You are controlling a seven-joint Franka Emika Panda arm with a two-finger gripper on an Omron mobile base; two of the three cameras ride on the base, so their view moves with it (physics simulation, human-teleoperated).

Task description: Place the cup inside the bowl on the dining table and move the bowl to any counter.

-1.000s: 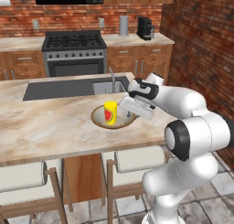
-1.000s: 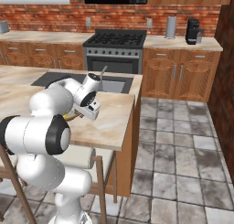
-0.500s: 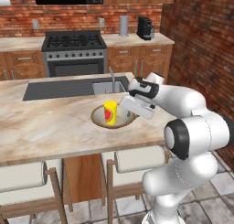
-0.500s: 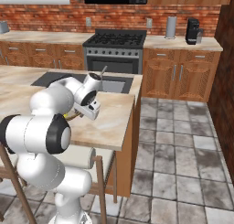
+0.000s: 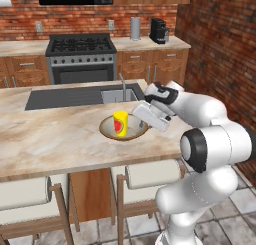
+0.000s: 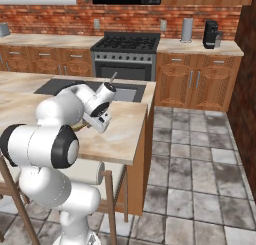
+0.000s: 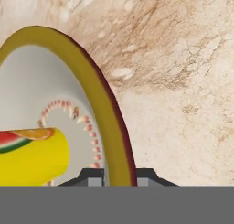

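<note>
The yellow cup with its watermelon mark stands upright inside the wide bowl on the dining table. My gripper reaches in low from the right, at the bowl's right rim. In the hand view the brown rim of the bowl runs between the two fingertips. They sit tight against it, one inside and one outside, so the gripper is shut on the rim. The cup shows at the lower left, inside the bowl. The bowl rests on the table top.
Just behind the bowl are the built-in sink, its faucet and the dark draining board. White-cushioned stools stand under the near edge. Across the aisle, the counter beside the stove holds a coffee machine.
</note>
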